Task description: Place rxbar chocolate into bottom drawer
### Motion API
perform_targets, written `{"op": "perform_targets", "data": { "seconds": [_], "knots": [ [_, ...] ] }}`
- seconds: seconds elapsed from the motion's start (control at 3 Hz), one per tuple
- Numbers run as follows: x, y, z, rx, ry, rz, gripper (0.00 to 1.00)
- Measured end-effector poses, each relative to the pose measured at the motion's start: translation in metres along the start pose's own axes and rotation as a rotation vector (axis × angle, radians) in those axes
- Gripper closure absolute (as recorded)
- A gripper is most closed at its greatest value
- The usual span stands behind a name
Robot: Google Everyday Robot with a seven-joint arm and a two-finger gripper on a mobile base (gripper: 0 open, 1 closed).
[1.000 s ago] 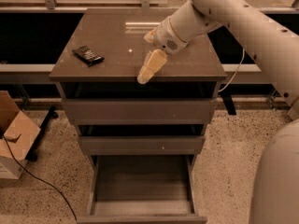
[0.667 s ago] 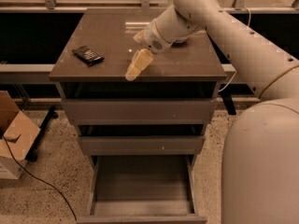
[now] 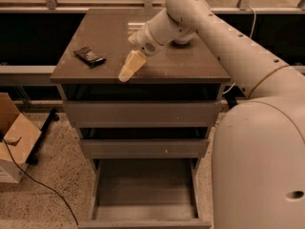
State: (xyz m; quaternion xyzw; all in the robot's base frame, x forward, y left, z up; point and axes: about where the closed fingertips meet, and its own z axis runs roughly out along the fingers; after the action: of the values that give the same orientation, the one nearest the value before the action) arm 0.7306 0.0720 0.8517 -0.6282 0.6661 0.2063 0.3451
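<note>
Your arm (image 3: 228, 46) has swung left across the tabletop (image 3: 190, 66) over the last second, so it's closing in on the pickup. The bottom drawer (image 3: 143, 185) is already pulled open. The gripper (image 3: 125, 74) hangs near the front edge, fingers apart and empty. The chocolate bar (image 3: 89, 56) lies untouched off to its left.
</note>
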Motion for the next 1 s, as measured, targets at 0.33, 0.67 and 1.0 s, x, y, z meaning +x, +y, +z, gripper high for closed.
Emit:
{"op": "perform_targets", "data": {
  "seconds": [0.33, 0.67, 1.0],
  "knots": [
    [-0.012, -0.01, 0.028, -0.018, -0.012, -0.006, 0.0],
    [-0.025, -0.02, 0.048, -0.03, -0.026, -0.018, 0.0],
    [-0.039, -0.028, 0.063, -0.043, -0.036, -0.039, 0.0]
  ]
}}
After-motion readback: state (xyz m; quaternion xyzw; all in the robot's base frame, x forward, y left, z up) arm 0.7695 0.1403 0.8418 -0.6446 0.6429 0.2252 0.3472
